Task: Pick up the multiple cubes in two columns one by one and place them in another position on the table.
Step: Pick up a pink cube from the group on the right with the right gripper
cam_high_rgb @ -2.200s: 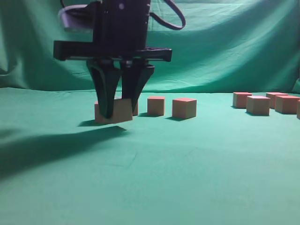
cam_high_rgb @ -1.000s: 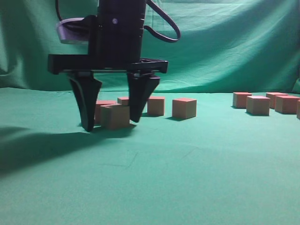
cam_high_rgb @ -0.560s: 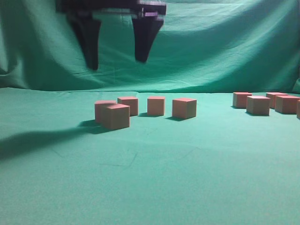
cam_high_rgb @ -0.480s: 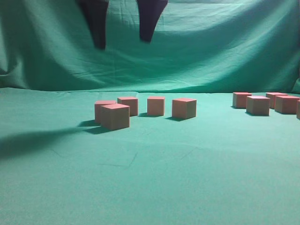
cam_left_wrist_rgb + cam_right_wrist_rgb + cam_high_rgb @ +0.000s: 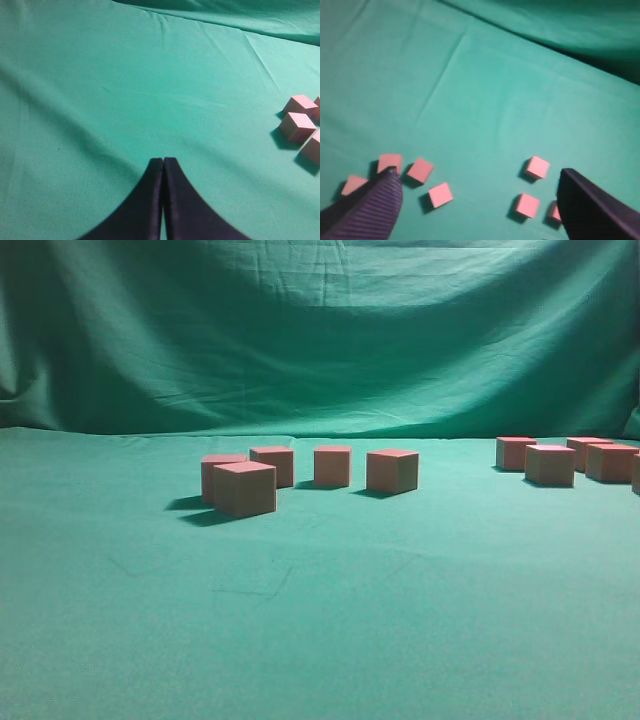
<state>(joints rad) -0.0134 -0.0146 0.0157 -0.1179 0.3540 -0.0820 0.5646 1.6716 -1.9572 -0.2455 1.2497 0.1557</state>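
Nearest the exterior camera, bare wrinkled teal table (image 5: 320,640). Farther back, at about 10 o'clock from frame centre, five cubes (image 5: 244,488) in a loose group: one forward and touching or just overlapping another behind it, then three more strung toward 3 o'clock, each apart from the next. Well apart at 3 o'clock, near the frame edge, a second group (image 5: 550,464) of at least four, closely bunched. Beyond, draped green backdrop (image 5: 320,330). No arm in this view.

From the left wrist: left gripper (image 5: 163,165) at 6 o'clock, fingers pressed together, nothing between, above bare cloth; three or four cubes at 3 o'clock.

From the right wrist, high above the table: right gripper (image 5: 477,180) spread wide, empty, fingers (image 5: 375,205) at 7 and 5 o'clock; cubes on the cloth below, four at the left, three at the right.
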